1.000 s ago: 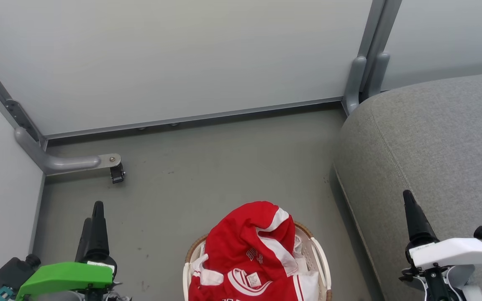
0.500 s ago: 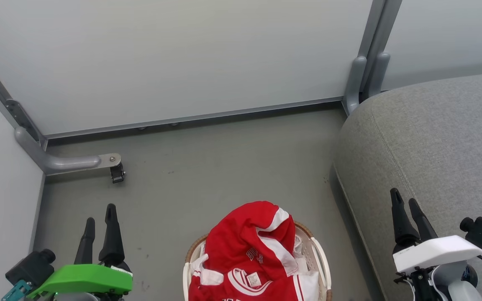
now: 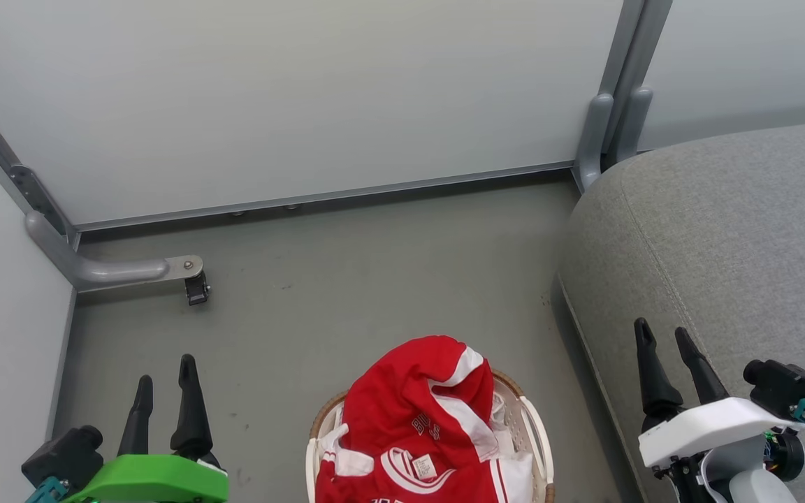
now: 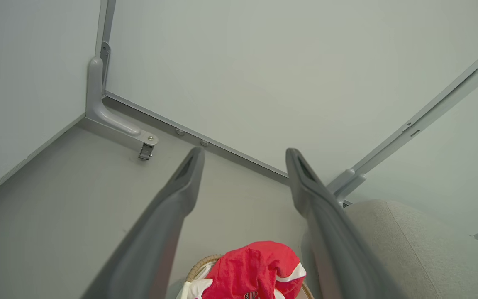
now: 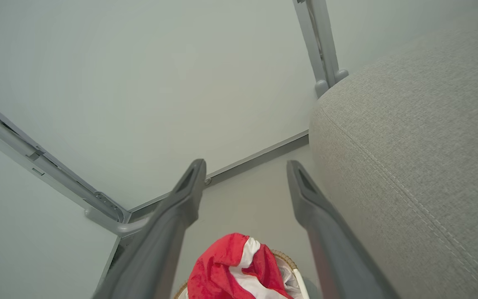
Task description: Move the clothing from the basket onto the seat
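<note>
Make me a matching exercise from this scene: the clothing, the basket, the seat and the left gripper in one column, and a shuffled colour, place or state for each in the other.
Column one
1. clothing
2. basket
3. seat
4. left gripper

Column two
A. grey fabric, at the right of the head view
B. open, at the lower left of the head view
C. red and white, heaped up in the basket
D. white plastic with a brown woven rim, standing on the floor

Pairs: 1-C, 2-D, 3-A, 4-B
</note>
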